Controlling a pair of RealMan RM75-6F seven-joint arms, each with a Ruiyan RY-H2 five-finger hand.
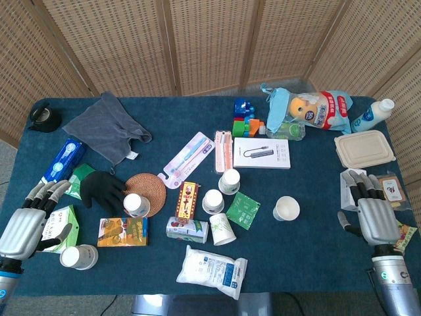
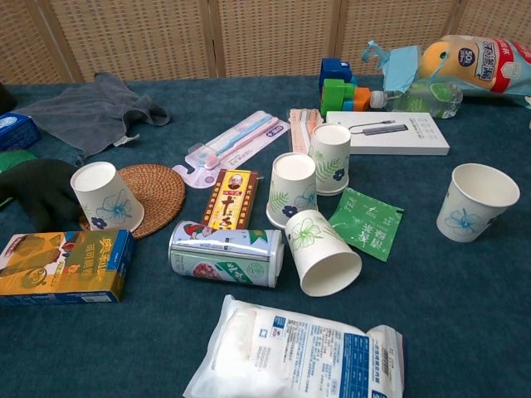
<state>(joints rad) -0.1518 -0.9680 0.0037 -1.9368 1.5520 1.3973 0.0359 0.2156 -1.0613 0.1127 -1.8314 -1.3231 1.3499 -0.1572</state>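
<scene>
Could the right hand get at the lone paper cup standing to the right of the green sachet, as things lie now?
Probably yes. The right hand lies open at the table's right edge, and only bare blue cloth shows between it and the lone paper cup; the green sachet lies on the cup's far side.

Woven rattan screen panels (image 1: 197,39) behind blue-clothed table (image 1: 309,250).

- My left hand (image 1: 29,220) sits at the frame's lower left, over a carton (image 1: 62,227), a cup (image 1: 79,257) just below.
- My right hand (image 1: 368,210) sits lower right, below the lidded box (image 1: 364,146).
- A tipped cup (image 2: 323,253) lies centre, right of the can (image 2: 226,253).
</scene>
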